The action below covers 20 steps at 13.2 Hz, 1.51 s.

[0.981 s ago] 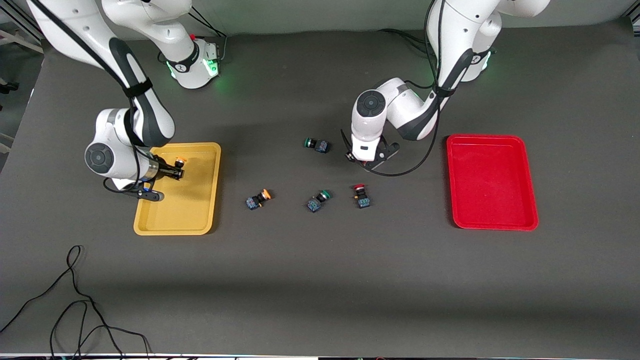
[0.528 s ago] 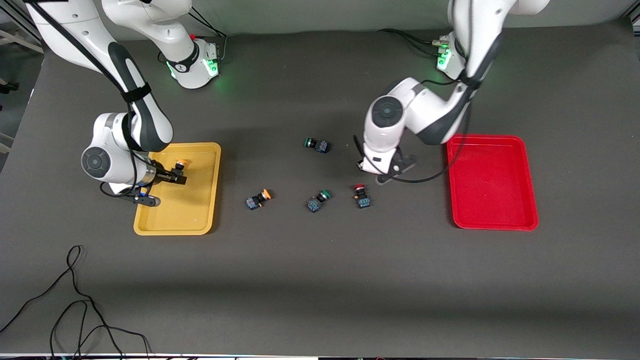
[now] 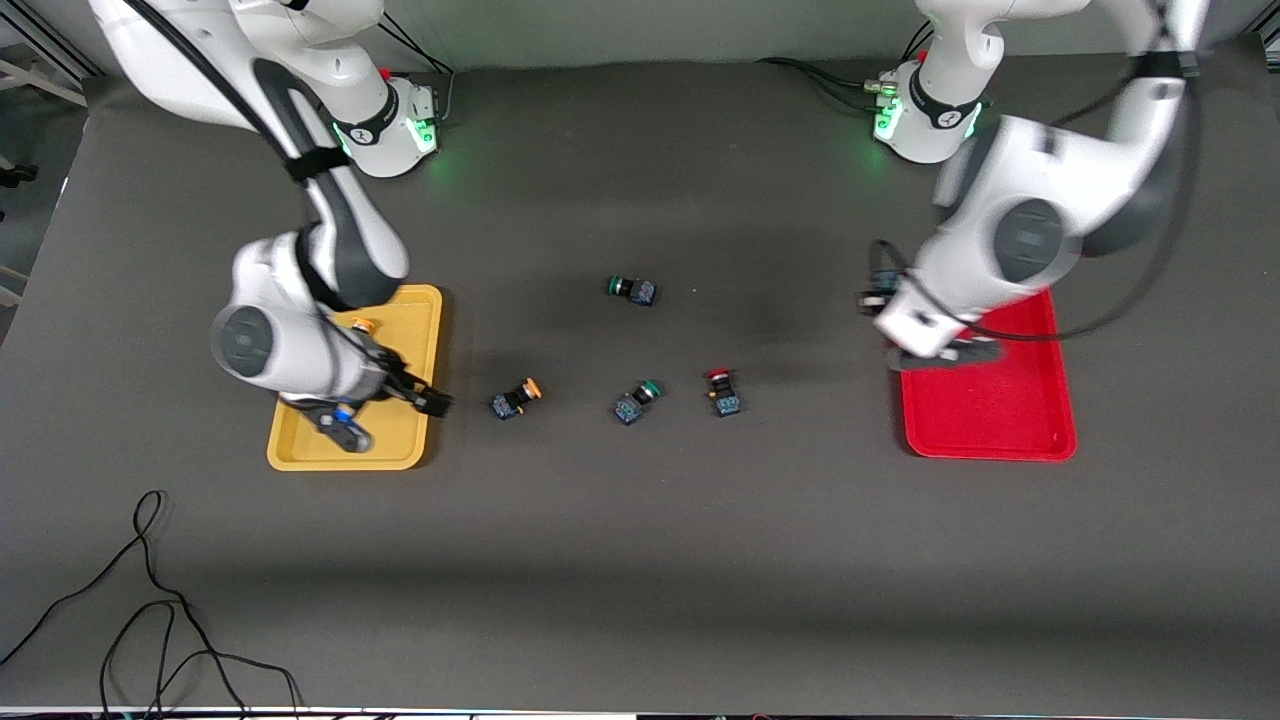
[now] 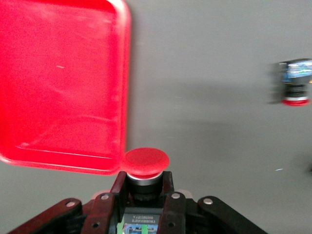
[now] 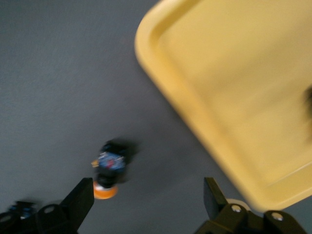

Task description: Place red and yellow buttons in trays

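Note:
My left gripper [image 4: 145,187] is shut on a red-capped button [image 4: 147,161] and holds it over the table, right at the red tray's [image 4: 58,83] edge toward the right arm's end. In the front view this gripper [image 3: 875,292] is mostly hidden under its wrist beside the red tray [image 3: 990,410]. A second red button [image 3: 722,390] lies mid-table and shows in the left wrist view [image 4: 295,83]. My right gripper [image 3: 435,402] is open and empty over the yellow tray's [image 3: 400,330] edge. A yellow button [image 3: 515,398] lies close by on the table [image 5: 108,170]. Another yellow button [image 3: 362,325] lies in the yellow tray [image 5: 234,97].
Two green-capped buttons lie on the table, one [image 3: 633,289] nearer the robots' bases and one [image 3: 637,400] between the loose yellow and red buttons. Black cables [image 3: 150,620] lie near the front edge at the right arm's end.
My left arm swung from mid-table to the red tray's edge, carrying the red button. My right gripper left the yellow button in the yellow tray and moved toward the loose yellow button.

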{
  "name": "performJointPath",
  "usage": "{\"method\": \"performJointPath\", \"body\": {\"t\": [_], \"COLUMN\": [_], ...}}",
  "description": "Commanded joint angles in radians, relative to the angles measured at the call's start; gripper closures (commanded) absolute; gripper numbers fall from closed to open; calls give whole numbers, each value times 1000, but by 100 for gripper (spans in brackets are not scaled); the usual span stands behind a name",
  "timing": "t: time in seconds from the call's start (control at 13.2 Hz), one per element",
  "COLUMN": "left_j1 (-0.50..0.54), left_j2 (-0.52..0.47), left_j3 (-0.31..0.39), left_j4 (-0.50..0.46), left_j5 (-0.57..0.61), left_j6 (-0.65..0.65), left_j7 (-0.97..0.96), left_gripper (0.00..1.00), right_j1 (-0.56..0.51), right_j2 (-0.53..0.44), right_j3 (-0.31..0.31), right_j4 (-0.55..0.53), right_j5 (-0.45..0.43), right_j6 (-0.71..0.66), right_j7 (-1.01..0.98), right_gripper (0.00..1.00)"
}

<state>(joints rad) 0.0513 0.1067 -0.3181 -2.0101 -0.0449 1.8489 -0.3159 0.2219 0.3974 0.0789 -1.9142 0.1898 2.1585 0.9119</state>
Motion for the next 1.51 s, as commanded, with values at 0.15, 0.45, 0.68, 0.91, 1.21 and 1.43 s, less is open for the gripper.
{"method": "performJointPath", "body": {"t": [0.15, 0.45, 0.68, 0.91, 1.21, 1.43], "left_j1": [176, 223, 220, 216, 208, 194], "left_j2": [37, 189, 251, 211, 82, 59], "left_j3": [-10, -7, 27, 25, -4, -85], "left_j4": [-126, -222, -214, -167, -43, -4], "left_j5": [75, 167, 217, 217, 174, 119], "left_j6": [178, 495, 555, 444, 192, 177], "left_j7": [205, 199, 196, 182, 181, 114], "left_gripper": [92, 92, 32, 0, 0, 0], "right_j1": [77, 93, 91, 88, 86, 83], "right_j2": [199, 256, 267, 270, 270, 250], "right_j3": [50, 50, 48, 48, 48, 45], "right_j4": [147, 133, 127, 115, 115, 116], "right_j5": [-7, -92, -105, -145, -147, -147], "right_j6": [44, 102, 123, 126, 127, 116], "right_j7": [293, 311, 308, 297, 288, 251], "right_gripper": [0, 0, 0, 15, 65, 80]}}
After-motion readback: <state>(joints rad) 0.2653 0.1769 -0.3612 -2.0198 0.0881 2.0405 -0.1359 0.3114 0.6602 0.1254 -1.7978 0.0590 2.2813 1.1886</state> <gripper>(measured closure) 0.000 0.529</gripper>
